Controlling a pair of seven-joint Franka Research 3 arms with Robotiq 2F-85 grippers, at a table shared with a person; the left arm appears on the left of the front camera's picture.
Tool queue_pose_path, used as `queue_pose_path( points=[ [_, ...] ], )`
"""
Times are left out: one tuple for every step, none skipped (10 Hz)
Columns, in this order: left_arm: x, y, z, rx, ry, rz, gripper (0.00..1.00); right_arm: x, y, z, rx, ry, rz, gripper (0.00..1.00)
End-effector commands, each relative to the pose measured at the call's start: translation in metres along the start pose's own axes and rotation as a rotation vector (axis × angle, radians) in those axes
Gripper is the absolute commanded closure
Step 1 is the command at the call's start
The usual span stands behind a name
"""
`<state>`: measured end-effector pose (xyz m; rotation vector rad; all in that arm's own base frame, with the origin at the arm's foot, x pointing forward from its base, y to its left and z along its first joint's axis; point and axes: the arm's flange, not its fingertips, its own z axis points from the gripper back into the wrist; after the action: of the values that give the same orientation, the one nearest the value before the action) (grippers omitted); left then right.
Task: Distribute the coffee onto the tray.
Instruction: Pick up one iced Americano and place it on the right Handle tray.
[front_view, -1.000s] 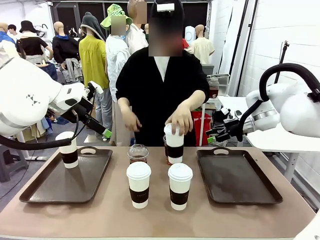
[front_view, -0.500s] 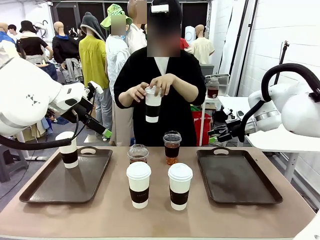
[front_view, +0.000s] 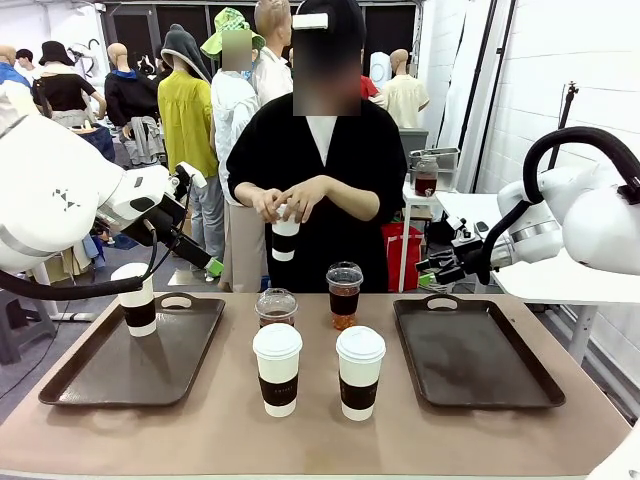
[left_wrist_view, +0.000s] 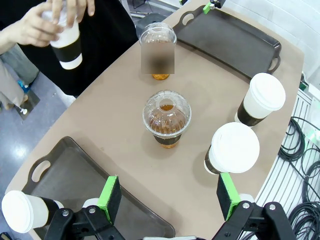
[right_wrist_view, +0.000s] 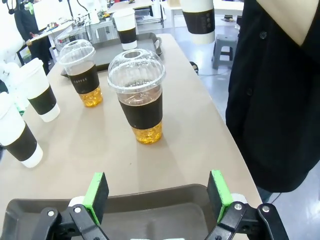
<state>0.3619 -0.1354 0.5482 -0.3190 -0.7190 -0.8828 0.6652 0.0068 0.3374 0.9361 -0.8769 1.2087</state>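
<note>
Table: we see a matt tan-brown table (front_view: 200, 430); a person stands at its far side.
Trays: a dark brown left tray (front_view: 90, 380) and right tray (front_view: 500, 385) lie flat at the table's two ends, each with a handle slot in its far rim.
Room: a white block wall (front_view: 585, 60) on the robot's right, a grey floor (left_wrist_view: 20, 145), and black cables (left_wrist_view: 300, 150) beside the table.
Coffee on a tray: the tray cup (front_view: 137, 298), white-lidded paper, stands upright at the left tray's far left corner.
Coffee on the table: the left front cup (front_view: 277, 368) and right front cup (front_view: 360, 372) stand side by side between the trays. Behind them, apart, stand the left clear cup (front_view: 276, 307) and right clear cup (front_view: 344, 295).
Coffee in hand: the held cup (front_view: 285, 242) sits in the person's hands (front_view: 303, 195) at chest height.
Writing: we see pale print on the dark sleeves; on the left clear cup it reads "COFFEE".
Left tool (left_wrist_view: 168, 194): pads spread, nothing between them, raised over the table's left end.
Right tool (right_wrist_view: 157, 197): pads spread, nothing between them, raised at the right tray's far rim.
</note>
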Motion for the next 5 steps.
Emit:
queue_pose_path(
  points=[
    [0.0003, 0.0012, 0.0006, -0.002, 0.002, 0.007, 0.00, 0.0005, -0.0002, -0.0020, -0.002, 0.001, 0.002, 0.00],
    [0.0003, 0.0012, 0.0006, -0.002, 0.002, 0.007, 0.00, 0.0005, -0.0002, -0.0020, -0.002, 0.001, 0.002, 0.00],
    [0.0003, 0.0012, 0.0006, -0.002, 0.002, 0.007, 0.00, 0.0005, -0.0002, -0.0020, -0.002, 0.001, 0.002, 0.00],
    [0.0003, 0.0012, 0.0006, -0.002, 0.002, 0.007, 0.00, 0.0005, -0.0002, -0.0020, -0.002, 0.001, 0.002, 0.00],
    [0.0003, 0.0012, 0.0006, -0.002, 0.002, 0.007, 0.00, 0.0005, -0.0002, -0.0020, -0.002, 0.001, 0.002, 0.00]
  ],
)
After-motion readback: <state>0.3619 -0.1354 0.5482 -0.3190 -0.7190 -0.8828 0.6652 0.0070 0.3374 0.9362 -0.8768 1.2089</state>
